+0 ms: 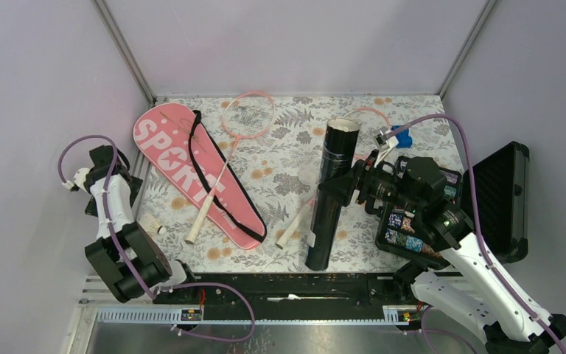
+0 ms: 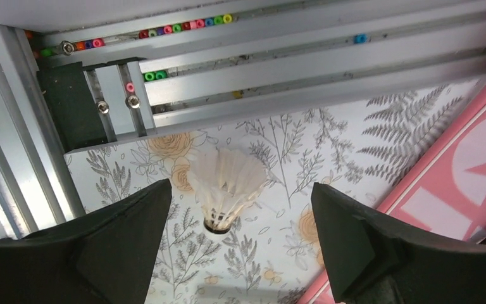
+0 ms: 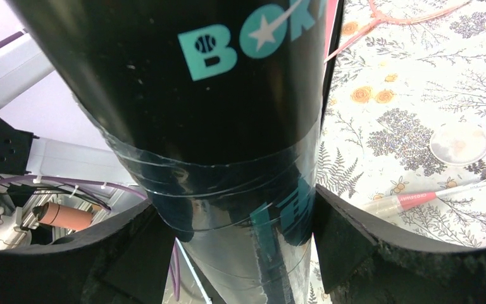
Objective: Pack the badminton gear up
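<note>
Between pale walls (image 1: 295,44) lies a floral-print cloth (image 1: 280,147).

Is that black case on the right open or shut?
Open. The black case has its lid swung out to the right, and patterned rolls show inside.
</note>
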You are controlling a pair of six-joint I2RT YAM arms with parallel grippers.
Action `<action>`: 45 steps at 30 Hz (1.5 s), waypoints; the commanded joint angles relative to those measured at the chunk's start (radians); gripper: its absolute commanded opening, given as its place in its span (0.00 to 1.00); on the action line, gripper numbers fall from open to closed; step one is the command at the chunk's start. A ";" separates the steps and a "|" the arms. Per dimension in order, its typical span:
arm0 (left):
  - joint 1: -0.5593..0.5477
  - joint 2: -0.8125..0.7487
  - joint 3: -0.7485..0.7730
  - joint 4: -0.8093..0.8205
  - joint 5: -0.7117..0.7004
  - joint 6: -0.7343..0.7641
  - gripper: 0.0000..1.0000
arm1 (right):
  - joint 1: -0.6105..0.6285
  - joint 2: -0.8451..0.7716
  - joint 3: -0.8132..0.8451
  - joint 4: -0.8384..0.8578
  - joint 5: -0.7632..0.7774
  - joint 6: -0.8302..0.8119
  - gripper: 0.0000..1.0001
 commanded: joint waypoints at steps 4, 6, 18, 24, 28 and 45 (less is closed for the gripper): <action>-0.004 -0.184 -0.185 0.240 0.189 0.293 0.91 | -0.004 -0.016 -0.054 0.156 -0.039 0.048 0.33; -0.004 -0.230 -0.229 0.302 0.240 0.361 0.91 | -0.004 -0.015 -0.068 0.181 -0.038 0.049 0.33; -0.005 -0.092 -0.211 0.301 0.310 0.568 0.83 | -0.005 -0.013 -0.044 0.160 -0.085 0.016 0.34; -0.004 -0.033 -0.149 0.251 0.347 0.591 0.80 | -0.004 -0.034 -0.083 0.154 -0.104 0.011 0.33; -0.004 -0.012 -0.121 0.204 0.301 0.618 0.77 | -0.004 -0.047 -0.094 0.160 -0.106 0.013 0.33; -0.001 0.048 -0.092 0.148 0.301 0.584 0.61 | -0.004 -0.134 -0.083 0.097 -0.115 0.001 0.33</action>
